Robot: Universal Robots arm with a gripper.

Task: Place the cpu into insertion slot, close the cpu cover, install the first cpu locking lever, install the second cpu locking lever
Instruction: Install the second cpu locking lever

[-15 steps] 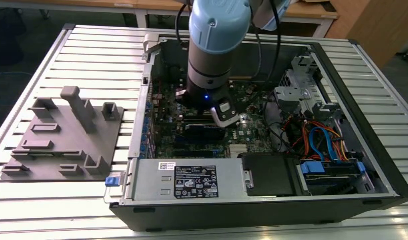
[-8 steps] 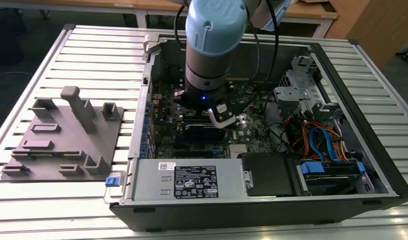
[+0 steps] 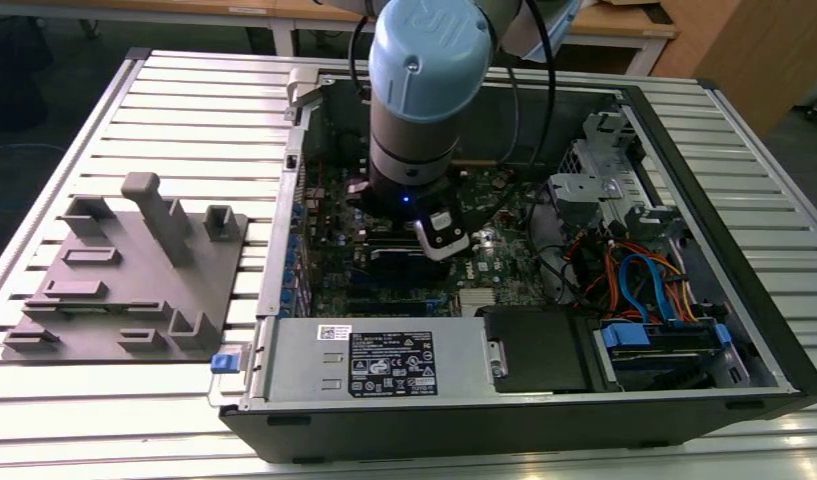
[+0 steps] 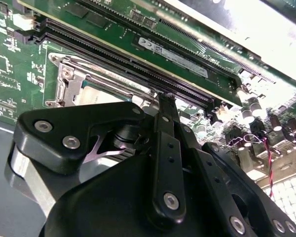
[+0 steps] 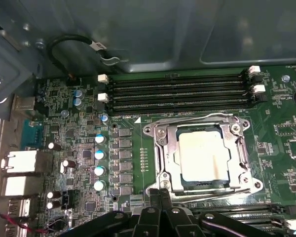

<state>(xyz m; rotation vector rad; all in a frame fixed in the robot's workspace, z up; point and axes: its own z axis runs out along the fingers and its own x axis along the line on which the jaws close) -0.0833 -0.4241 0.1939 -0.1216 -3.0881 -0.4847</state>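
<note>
Slatted aluminium table (image 3: 101, 120) carries an open computer case (image 3: 728, 330) lying on its side, with a grey fixture plate (image 3: 128, 290) just beside it on the exterior view's left. Your arm (image 3: 428, 90) comes straight down into the case, wrist vertical, and the gripper (image 3: 442, 238) sits low over the green motherboard (image 3: 331, 200). In the first wrist view the gripper (image 5: 160, 195) has its fingertips drawn together at the socket's edge nearest the camera; you can't tell whether they're pinching one of the thin wire levers there. The cpu (image 5: 201, 155) is already seated in the insertion slot (image 5: 164, 157), silver top facing up, and the cpu cover (image 5: 234, 148) lies flat around it as a metal frame. In the second wrist view the black fingers (image 4: 165, 111) meet just past the socket rim, right against the memory slots (image 4: 138, 59). Those long black slots (image 5: 177, 91) run along the far side of the socket too, so it's tight on both sides. A looped black cable (image 5: 74, 42) hangs off the case wall beyond them. Power supply (image 3: 368, 365) and the drive bay with orange and blue cables (image 3: 642, 275) sit well apart from the gripper.
</note>
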